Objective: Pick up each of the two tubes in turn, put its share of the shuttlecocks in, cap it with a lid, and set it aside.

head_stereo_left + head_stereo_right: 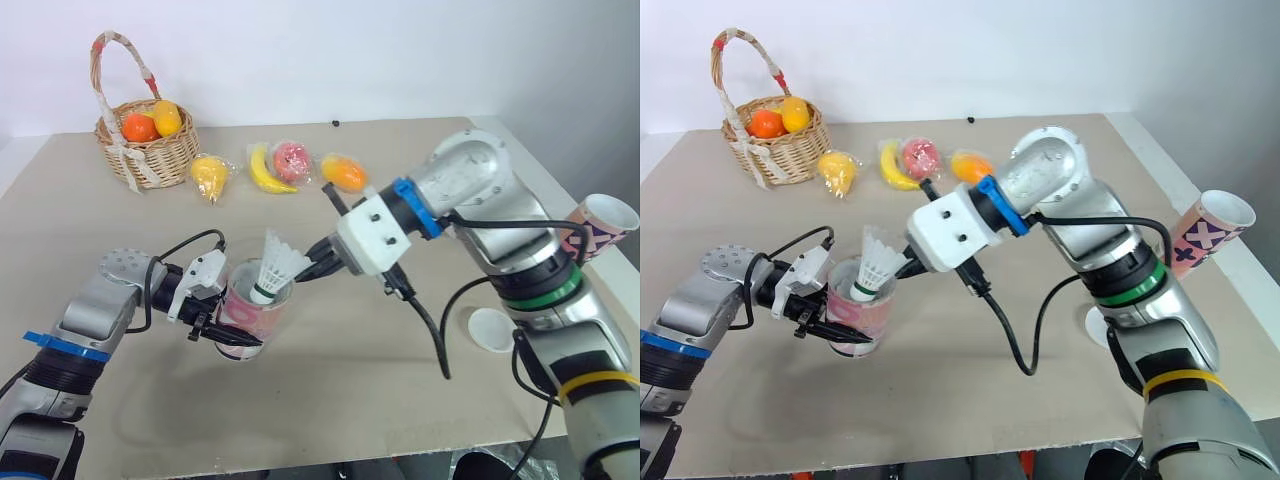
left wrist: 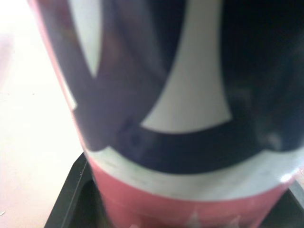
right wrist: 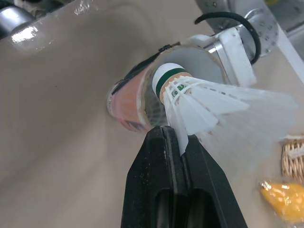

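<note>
Beige table (image 1: 350, 385), tube (image 1: 245, 312) mouth-up, shuttlecock (image 1: 276, 262) cork-down

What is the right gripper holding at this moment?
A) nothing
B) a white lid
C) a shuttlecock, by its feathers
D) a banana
C: the right gripper pinches the feather skirt of the shuttlecock, whose cork sits at the mouth of the tube held by the left gripper.

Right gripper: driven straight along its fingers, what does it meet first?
Likely the rim of the tube; the shuttlecock that the right gripper pinches sits at its mouth. Depth uncertain.
</note>
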`<move>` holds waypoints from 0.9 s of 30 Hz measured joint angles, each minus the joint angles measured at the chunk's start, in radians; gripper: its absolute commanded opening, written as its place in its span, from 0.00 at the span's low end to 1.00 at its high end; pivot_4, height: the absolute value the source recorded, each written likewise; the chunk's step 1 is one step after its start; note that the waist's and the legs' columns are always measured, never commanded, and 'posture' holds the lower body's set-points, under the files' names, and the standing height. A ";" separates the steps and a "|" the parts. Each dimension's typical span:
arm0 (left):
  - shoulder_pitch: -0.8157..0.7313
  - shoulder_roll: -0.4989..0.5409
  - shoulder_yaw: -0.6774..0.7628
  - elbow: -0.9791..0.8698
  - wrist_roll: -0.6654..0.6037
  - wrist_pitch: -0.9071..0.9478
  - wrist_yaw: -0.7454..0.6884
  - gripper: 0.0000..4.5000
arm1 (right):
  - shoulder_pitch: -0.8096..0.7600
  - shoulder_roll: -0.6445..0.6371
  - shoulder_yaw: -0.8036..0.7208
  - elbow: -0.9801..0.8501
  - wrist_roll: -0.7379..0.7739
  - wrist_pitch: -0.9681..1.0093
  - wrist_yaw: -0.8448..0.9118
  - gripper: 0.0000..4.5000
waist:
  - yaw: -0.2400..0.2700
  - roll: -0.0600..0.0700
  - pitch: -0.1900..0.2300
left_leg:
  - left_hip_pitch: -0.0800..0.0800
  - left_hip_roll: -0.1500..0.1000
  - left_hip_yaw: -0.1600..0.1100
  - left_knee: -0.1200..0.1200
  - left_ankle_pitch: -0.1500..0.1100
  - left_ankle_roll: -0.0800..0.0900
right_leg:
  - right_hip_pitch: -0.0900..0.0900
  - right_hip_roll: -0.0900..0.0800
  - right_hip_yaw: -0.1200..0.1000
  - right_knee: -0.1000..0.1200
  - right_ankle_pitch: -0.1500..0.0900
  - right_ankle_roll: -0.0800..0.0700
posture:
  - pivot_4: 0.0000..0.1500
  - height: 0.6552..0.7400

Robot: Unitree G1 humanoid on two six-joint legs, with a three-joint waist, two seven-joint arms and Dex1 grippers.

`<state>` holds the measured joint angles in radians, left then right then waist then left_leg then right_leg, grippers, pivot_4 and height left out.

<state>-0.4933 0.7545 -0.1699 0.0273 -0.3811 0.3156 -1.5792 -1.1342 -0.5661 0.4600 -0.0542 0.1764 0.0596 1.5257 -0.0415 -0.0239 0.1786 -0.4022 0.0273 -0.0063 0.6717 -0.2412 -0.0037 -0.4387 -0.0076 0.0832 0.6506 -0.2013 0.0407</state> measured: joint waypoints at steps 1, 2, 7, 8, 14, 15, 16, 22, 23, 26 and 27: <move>0.000 -0.001 0.000 -0.001 0.000 0.007 0.002 0.52 | -0.015 0.022 0.012 0.032 -0.024 -0.016 -0.002 0.29 | 0.000 0.000 0.000 | 0.000 0.000 0.000 0.000 0.000 0.000 | 0.000 0.000 0.000 0.000 0.000 -0.001 | 1.00 0.88; -0.001 -0.001 0.000 -0.001 0.000 0.010 0.003 0.52 | -0.019 0.031 0.015 0.045 -0.031 -0.022 -0.002 0.37 | 0.001 0.000 0.000 | 0.000 0.000 0.000 0.000 0.000 0.000 | 0.000 0.000 0.000 0.000 0.000 -0.001 | 1.00 0.88; -0.003 -0.006 -0.007 -0.022 0.003 0.020 0.010 0.52 | -0.023 0.034 -0.011 0.068 -0.014 -0.019 0.008 0.80 | 0.007 0.000 0.000 | 0.000 0.000 0.000 0.000 0.000 0.000 | 0.000 -0.001 0.000 0.000 0.000 0.000 | 1.00 0.88; -0.003 -0.006 -0.007 -0.022 0.002 0.021 0.012 0.52 | -0.019 0.026 -0.011 0.067 -0.002 -0.008 0.017 0.80 | 0.009 0.000 0.000 | 0.000 0.000 -0.001 0.000 0.000 0.000 | 0.000 -0.001 -0.001 0.000 0.000 0.000 | 1.00 0.88; -0.016 -0.021 -0.012 -0.015 0.006 0.029 0.022 0.52 | 0.029 -0.066 -0.125 0.046 0.160 0.150 0.039 0.80 | 0.022 0.000 0.000 | -0.001 0.000 -0.002 0.001 0.000 0.000 | 0.001 -0.001 -0.001 0.000 -0.001 -0.002 | 1.00 0.88; -0.018 -0.022 -0.013 -0.011 0.007 0.029 0.022 0.52 | 0.045 -0.088 -0.145 0.046 0.170 0.168 0.039 0.80 | 0.022 0.000 0.000 | -0.001 0.000 -0.002 0.001 0.000 0.000 | 0.001 -0.001 -0.001 0.000 -0.001 -0.002 | 1.00 0.88; -0.025 -0.023 -0.016 -0.006 0.008 0.029 0.021 0.52 | 0.067 -0.110 -0.166 0.046 0.177 0.184 0.035 0.80 | 0.022 0.000 0.000 | -0.001 -0.001 -0.002 0.001 0.000 0.000 | 0.001 -0.001 -0.001 0.000 -0.001 -0.002 | 1.00 0.88; -0.081 -0.022 -0.028 0.023 0.025 0.019 0.016 0.52 | 0.202 -0.190 -0.253 0.081 0.140 0.247 -0.088 0.80 | 0.016 -0.001 0.001 | -0.002 0.001 0.000 -0.001 0.000 0.000 | -0.002 0.002 -0.001 0.000 0.001 0.000 | 1.00 0.88; -0.092 -0.013 -0.030 0.026 0.028 0.015 0.000 0.52 | 0.247 -0.204 -0.279 0.099 0.122 0.251 -0.135 0.80 | 0.016 -0.001 0.001 | -0.002 0.001 -0.001 -0.001 0.000 0.000 | -0.002 0.003 -0.001 0.000 0.001 -0.001 | 1.00 0.88; -0.115 0.020 -0.040 0.054 0.032 0.010 -0.019 0.52 | 0.335 -0.218 -0.316 0.142 0.091 0.261 -0.217 0.80 | 0.016 -0.001 0.001 | -0.003 0.002 -0.001 -0.002 0.000 0.000 | -0.003 0.004 -0.001 0.000 0.000 -0.001 | 1.00 0.88; -0.133 0.038 -0.058 0.072 0.031 0.006 -0.023 0.52 | 0.365 -0.222 -0.331 0.169 0.073 0.259 -0.265 0.80 | 0.016 -0.001 0.001 | -0.003 0.002 -0.002 -0.002 0.000 0.000 | -0.003 0.004 -0.001 0.000 0.000 -0.001 | 1.00 0.88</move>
<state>-0.6266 0.7928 -0.2279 0.0993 -0.3505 0.3218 -1.6023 -0.7689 -0.7880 0.1286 0.1147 0.2492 0.3181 1.2603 -0.0254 -0.0250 0.1795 -0.4054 0.0289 -0.0079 0.6692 -0.2415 -0.0032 -0.4420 -0.0041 0.0821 0.6509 -0.2015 0.0397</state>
